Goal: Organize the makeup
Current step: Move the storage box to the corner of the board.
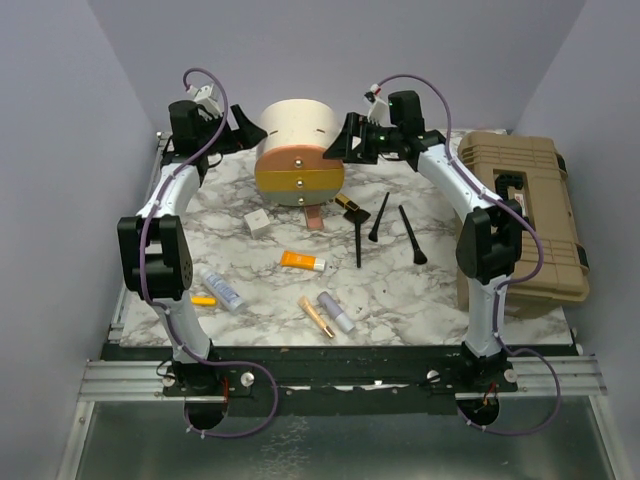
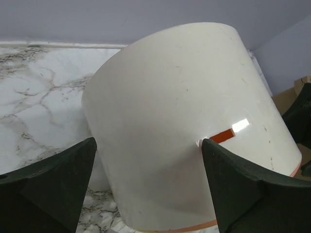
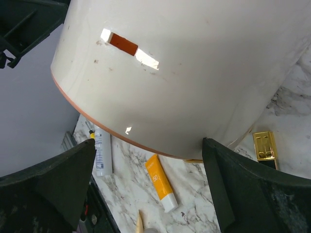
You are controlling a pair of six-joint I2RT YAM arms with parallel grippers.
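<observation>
Top external: round case (image 1: 298, 150) upright, contents hidden; left tool (image 1: 252, 127), right tool (image 1: 340, 140) both spread beside it.

Makeup (image 1: 303, 262) loose across marble table (image 1: 420, 290)

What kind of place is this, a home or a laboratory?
Probably a robot test cell in a laboratory: left arm and right arm bolted to a metal rail, plain lilac walls around the marble-patterned table, and an orange tube and black brushes laid out.

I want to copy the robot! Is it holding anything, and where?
Can't tell. The left gripper and right gripper gape open beside the round case; touching is unclear.
</observation>
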